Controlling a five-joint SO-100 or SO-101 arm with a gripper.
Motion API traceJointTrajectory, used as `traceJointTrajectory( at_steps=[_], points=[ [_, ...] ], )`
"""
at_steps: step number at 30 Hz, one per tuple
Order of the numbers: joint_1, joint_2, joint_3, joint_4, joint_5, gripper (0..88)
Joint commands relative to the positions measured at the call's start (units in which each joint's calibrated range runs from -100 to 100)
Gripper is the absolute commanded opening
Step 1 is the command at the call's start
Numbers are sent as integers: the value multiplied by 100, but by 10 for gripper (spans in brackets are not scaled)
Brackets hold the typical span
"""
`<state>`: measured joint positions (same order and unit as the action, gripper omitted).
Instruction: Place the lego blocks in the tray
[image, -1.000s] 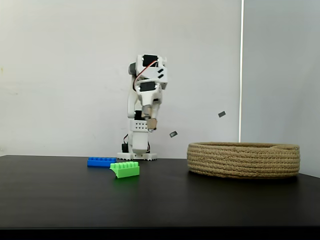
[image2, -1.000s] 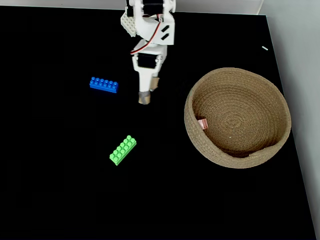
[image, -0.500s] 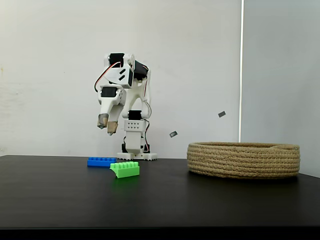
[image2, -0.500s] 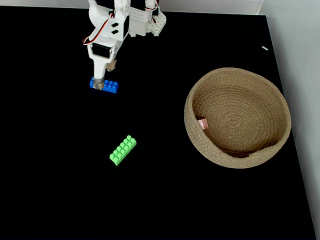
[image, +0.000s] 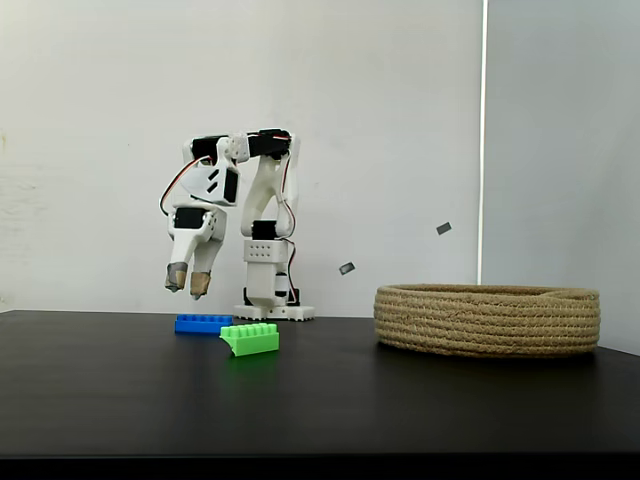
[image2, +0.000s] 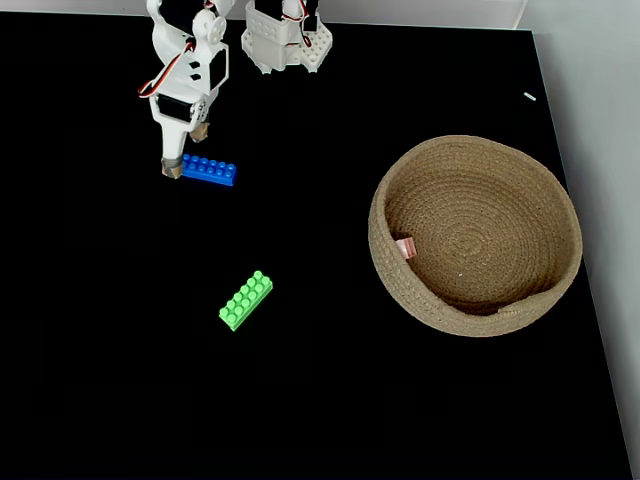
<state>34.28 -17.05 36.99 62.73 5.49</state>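
We see the tray (image2: 475, 236), a low round basket of coiled tan rope, standing on the right of the black surface (image2: 120, 400); from the side it shows as a wide, shallow ring (image: 487, 320). Inside it lies one pale pink-orange brick (image2: 404, 247), resting against the inner left wall where wall meets floor; the rest of the basket floor is bare rope. The blue brick (image2: 208, 170) lies flat on the surface at far left, well apart from the tray, and the green brick (image2: 245, 300) lies nearer to us, set diagonally, also outside the tray. In the side view we find the end effector (image: 187, 283) hanging above the surface, just left of the blue brick (image: 203, 323), its two tan-tipped fingers slightly spread and pinching nothing.
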Motion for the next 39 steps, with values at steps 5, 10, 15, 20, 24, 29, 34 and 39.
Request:
traceJointTrajectory(
  at_steps=[5, 10, 15, 20, 24, 29, 34, 39],
  points=[
    [-57, 441, -146, -263, 20, 280],
    [-73, 604, -128, -496, 29, 277],
    [-188, 733, -192, -596, 29, 205],
    [-221, 750, -119, -596, 93, 141],
    [-213, 750, -101, -613, 181, 105],
    [-213, 750, -92, -688, 239, 48],
    [-147, 725, -55, -688, 244, 150],
    [-147, 707, -46, -854, 347, 189]
  ],
)
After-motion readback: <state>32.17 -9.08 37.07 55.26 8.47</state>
